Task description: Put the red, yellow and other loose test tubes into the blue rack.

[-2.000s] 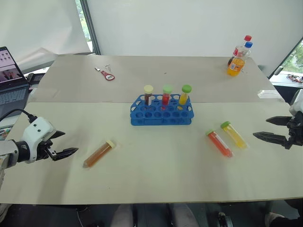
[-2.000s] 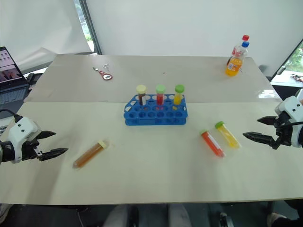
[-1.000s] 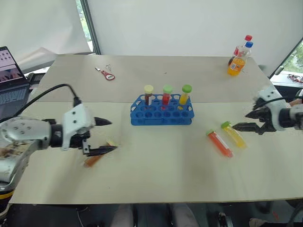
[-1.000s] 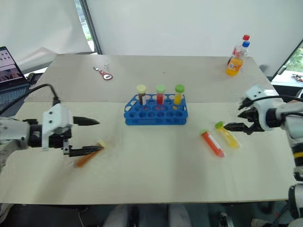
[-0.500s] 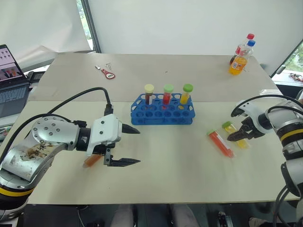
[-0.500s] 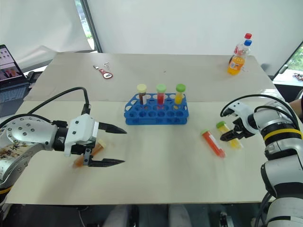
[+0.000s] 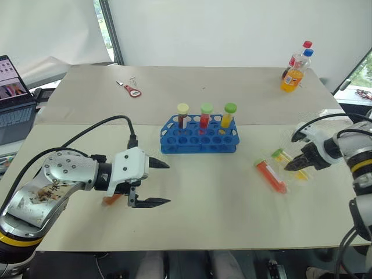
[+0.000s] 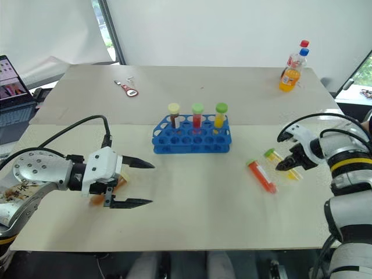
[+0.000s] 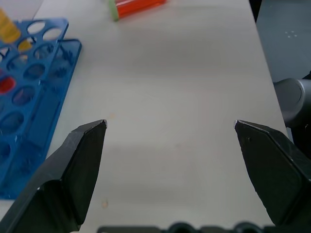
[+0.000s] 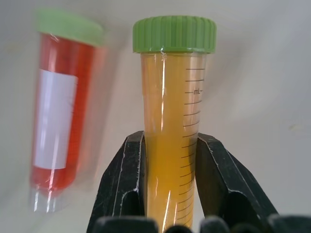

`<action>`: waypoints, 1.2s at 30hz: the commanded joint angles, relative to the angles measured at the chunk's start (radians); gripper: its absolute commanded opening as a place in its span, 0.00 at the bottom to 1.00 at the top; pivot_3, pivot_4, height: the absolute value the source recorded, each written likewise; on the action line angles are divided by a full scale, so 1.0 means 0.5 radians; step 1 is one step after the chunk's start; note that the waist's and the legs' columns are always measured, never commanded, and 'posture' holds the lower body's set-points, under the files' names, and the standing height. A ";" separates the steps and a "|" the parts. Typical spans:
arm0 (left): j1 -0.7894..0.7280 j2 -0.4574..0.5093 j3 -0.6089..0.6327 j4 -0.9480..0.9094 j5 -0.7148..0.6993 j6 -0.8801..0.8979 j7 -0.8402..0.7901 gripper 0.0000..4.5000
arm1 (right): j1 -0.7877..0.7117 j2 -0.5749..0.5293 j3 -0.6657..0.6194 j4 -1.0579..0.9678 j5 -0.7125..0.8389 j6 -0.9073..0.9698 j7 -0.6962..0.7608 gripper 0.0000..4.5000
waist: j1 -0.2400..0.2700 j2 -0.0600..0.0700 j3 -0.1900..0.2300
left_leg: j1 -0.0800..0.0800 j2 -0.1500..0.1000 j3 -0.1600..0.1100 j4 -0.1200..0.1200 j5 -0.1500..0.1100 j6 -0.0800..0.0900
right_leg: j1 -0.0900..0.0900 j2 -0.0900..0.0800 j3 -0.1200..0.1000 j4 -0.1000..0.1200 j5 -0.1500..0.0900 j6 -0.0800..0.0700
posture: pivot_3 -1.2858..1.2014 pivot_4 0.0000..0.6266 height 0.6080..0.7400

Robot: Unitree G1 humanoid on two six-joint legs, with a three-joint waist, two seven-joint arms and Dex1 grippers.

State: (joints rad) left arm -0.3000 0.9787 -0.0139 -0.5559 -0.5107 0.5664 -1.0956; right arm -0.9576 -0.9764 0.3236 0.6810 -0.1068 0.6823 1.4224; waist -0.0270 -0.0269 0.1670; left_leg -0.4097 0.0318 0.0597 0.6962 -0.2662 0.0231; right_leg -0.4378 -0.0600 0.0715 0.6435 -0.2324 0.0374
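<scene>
My right gripper (image 7: 294, 165) is shut on the yellow tube with a green cap (image 10: 172, 107), low over the table at the right. The red tube with a green cap (image 7: 271, 176) lies beside it. The amber tube (image 7: 110, 199) is mostly hidden under my left gripper (image 7: 168, 183), which hovers open with nothing between its fingers. The blue rack (image 7: 197, 141) stands mid-table holding three upright tubes. The left wrist view shows the rack (image 9: 29, 111) off to one side of the open fingers.
An orange soda bottle (image 7: 292, 74) stands at the far right corner. A red bottle opener (image 7: 132, 91) lies at the far left. A laptop (image 7: 13, 99) sits off the table's left edge. Bare tabletop lies between the rack and the near edge.
My right gripper has come in over the yellow tube and shut on it. My left gripper has moved in from the left over the amber tube, staying open.
</scene>
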 commanded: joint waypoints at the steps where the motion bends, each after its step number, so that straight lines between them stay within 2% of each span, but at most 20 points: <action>1: 0.020 -0.048 0.144 0.052 0.001 -0.016 0.114 1.00 | 0.148 -0.014 -0.366 -0.647 0.260 0.264 -0.105 0.22 | 0.001 0.000 0.000 | 0.001 0.000 0.000 0.000 0.000 0.000 | 0.000 0.000 0.000 0.001 0.000 0.000 | 0.52 0.24 0.95; 3: 0.020 -0.126 0.199 0.082 -0.020 -0.001 0.216 1.00 | 0.299 0.167 -0.694 -1.039 0.459 0.372 -0.327 0.22 | -0.004 -0.001 -0.001 | 0.002 0.001 -0.003 0.000 0.000 0.000 | 0.000 0.001 0.000 0.003 0.000 0.000 | 0.52 0.24 0.95; 7: -0.001 -0.272 0.270 0.075 -0.114 0.025 0.320 1.00 | 0.598 0.701 -1.155 -1.472 0.729 0.099 -0.804 0.22 | 0.009 -0.002 -0.001 | 0.005 0.001 -0.011 0.002 0.001 -0.001 | 0.003 0.001 0.000 0.007 0.000 0.000 | 0.52 0.24 0.95; 9: -0.014 -0.303 0.274 0.064 -0.156 0.040 0.328 1.00 | 0.696 0.901 -1.174 -1.519 0.691 -0.148 -1.037 0.22 | 0.026 -0.002 -0.001 | 0.003 0.000 -0.011 0.003 0.001 -0.002 | 0.002 0.000 0.000 0.007 0.001 0.000 | 0.52 0.24 0.95; 13: -0.022 -0.297 0.250 0.039 -0.189 0.044 0.296 1.00 | 0.727 1.137 -1.151 -1.397 0.638 -0.482 -1.367 0.22 | 0.042 -0.002 -0.001 | -0.001 -0.003 -0.004 0.008 0.003 -0.005 | 0.002 -0.003 -0.002 0.007 0.002 0.002 | 0.52 0.24 0.95; 18: -0.040 -0.266 0.230 0.043 -0.186 0.050 0.271 1.00 | 0.728 1.244 -1.053 -1.138 0.562 -0.834 -1.563 0.22 | 0.029 -0.002 -0.002 | 0.001 -0.002 -0.002 0.006 0.003 -0.006 | 0.002 -0.001 -0.002 0.007 0.002 0.001 | 0.52 0.24 0.95; 24: -0.034 -0.252 0.224 0.028 -0.184 0.058 0.265 1.00 | 0.729 1.299 -0.957 -0.916 0.533 -1.051 -1.646 0.22 | 0.012 -0.002 -0.002 | 0.003 -0.001 -0.002 0.002 0.004 -0.006 | 0.002 0.000 -0.002 0.007 0.002 0.000 | 0.52 0.24 0.95; 36: -0.057 -0.261 0.205 0.019 -0.174 0.079 0.274 1.00 | 0.842 1.377 -0.771 -0.937 0.467 -1.234 -1.772 0.22 | 0.001 -0.003 -0.002 | 0.006 0.000 -0.003 0.001 0.004 -0.007 | 0.004 0.000 -0.002 0.007 0.002 0.000 | 0.52 0.24 0.95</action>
State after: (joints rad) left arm -0.3113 0.8379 0.0820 -0.5145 -0.5907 0.6129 -0.9597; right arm -0.5466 -0.2875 -0.0676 0.2324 0.1376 0.0878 0.5458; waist -0.0266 -0.0282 0.1660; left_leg -0.4069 0.0317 0.0580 0.6968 -0.2642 0.0198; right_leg -0.4359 -0.0600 0.0706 0.6470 -0.2312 0.0374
